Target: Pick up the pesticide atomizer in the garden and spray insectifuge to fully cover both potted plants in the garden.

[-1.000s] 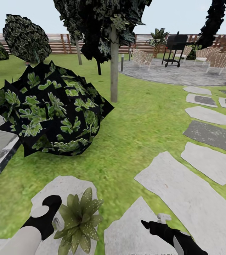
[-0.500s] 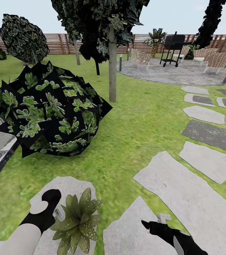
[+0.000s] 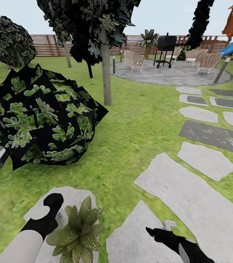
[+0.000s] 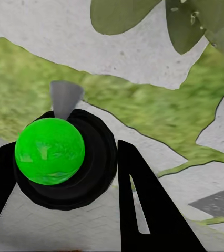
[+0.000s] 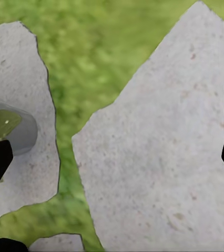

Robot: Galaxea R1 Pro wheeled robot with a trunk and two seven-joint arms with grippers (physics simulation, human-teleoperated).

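Spraying at the near potted plant [image 3: 78, 233], nozzle close by its leaves.
Clenched, it seems, the left hand [image 3: 45, 218] round the pesticide atomizer [image 4: 91, 168], just beside the rosette on a stepping stone [image 3: 71, 193]; released and empty, the right hand [image 3: 161, 231]. Aim squarely at the leaves; sweep slowly across all.

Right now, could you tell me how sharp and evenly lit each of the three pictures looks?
Head view: flat, even daylight, no cast shadows; the bush renders as dark jagged patches. Left wrist view: a green ball is crisp, the grass smeared. Right wrist view: soft throughout, the stone grainy, the grass blurred.
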